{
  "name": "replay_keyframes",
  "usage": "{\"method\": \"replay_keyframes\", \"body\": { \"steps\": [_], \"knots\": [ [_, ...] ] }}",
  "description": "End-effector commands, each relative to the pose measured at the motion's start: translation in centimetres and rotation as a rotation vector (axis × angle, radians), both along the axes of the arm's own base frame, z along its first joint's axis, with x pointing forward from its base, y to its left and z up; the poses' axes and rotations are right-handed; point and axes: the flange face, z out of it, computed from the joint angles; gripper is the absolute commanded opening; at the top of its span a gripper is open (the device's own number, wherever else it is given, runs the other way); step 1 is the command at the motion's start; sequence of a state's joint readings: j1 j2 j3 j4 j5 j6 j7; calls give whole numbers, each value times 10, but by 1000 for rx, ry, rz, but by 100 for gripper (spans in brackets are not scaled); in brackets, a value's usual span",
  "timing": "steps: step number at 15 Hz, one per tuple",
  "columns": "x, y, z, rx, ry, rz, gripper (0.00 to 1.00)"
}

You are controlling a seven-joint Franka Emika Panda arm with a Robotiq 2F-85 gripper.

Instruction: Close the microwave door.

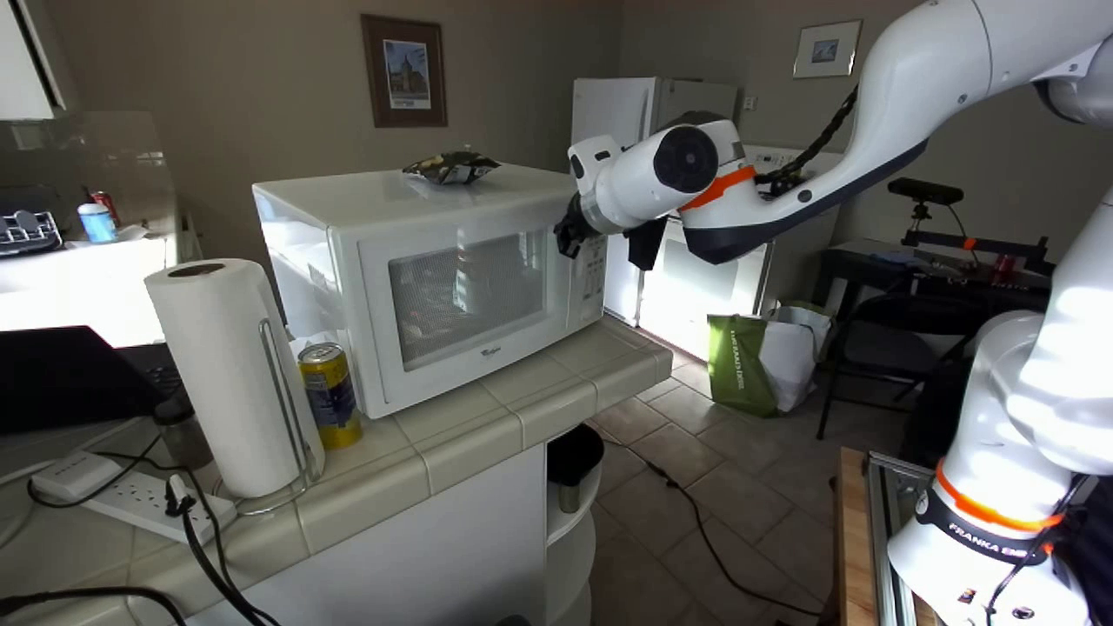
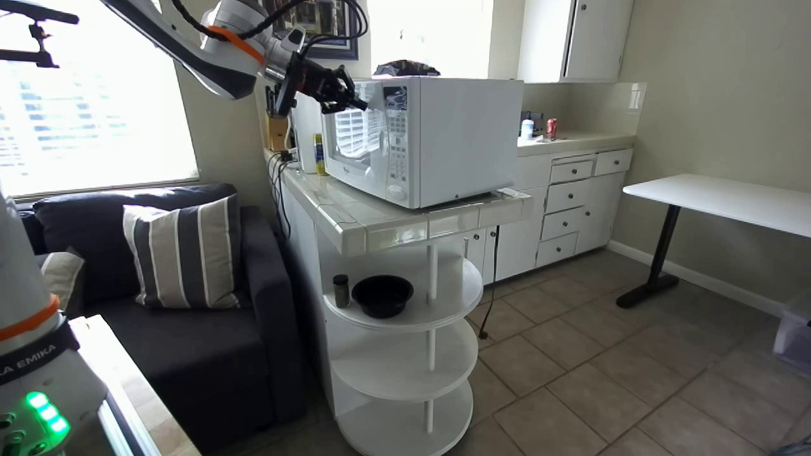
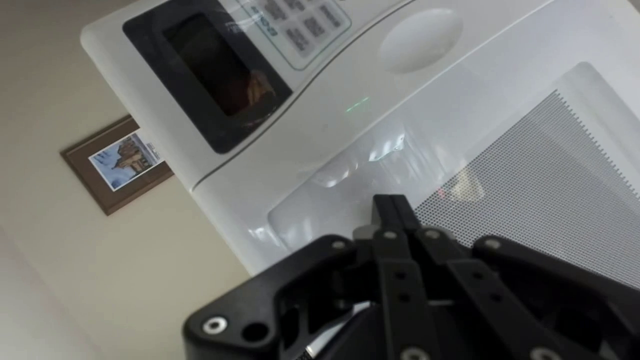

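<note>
My claw (image 3: pixel 394 210) is pressed together: the two fingertips (image 3: pixel 384 212) meet in the wrist view. It is positioned in front of the microwave door (image 1: pixel 469 296), near the upper corner of the window (image 3: pixel 540 190) on the control panel (image 2: pixel 398 142) side. I cannot determine whether contact exists. The door forms the front of the microwave (image 2: pixel 469 139), which stands on the tiled worktop (image 1: pixel 530 382); a thin curved line divides door from panel. A crinkled packet (image 1: pixel 450 167) rests on top. A yellow-and-blue can (image 1: pixel 330 396) stands near the paper towel roll (image 1: pixel 230 374).
</note>
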State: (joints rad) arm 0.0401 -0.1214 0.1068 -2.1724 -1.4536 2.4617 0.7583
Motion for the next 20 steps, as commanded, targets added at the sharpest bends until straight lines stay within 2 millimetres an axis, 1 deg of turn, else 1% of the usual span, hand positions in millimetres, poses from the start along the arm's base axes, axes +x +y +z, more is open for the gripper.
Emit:
{"method": "replay_keyframes", "body": {
  "steps": [1,3,6,9,11,12,13,14,15,16,18,19,20],
  "knots": [
    [10,-20,-12,-4,-46,7,0],
    [4,-20,-14,55,3,2,0],
    [-4,-21,-3,186,93,9,0],
    [-15,-32,-6,308,184,18,0],
    [-27,-36,-10,385,257,5,0],
    [-34,-37,-10,421,302,-10,17],
    [-40,-38,-8,469,338,-15,28],
    [-46,-40,1,524,367,-28,33],
    [-52,-42,13,582,396,-37,40],
    [-57,-44,29,634,428,-58,49],
    [-69,-50,62,737,481,-107,62],
    [-75,-50,78,775,503,-140,71],
    [-80,-54,92,826,530,-170,78]
  ]
}}
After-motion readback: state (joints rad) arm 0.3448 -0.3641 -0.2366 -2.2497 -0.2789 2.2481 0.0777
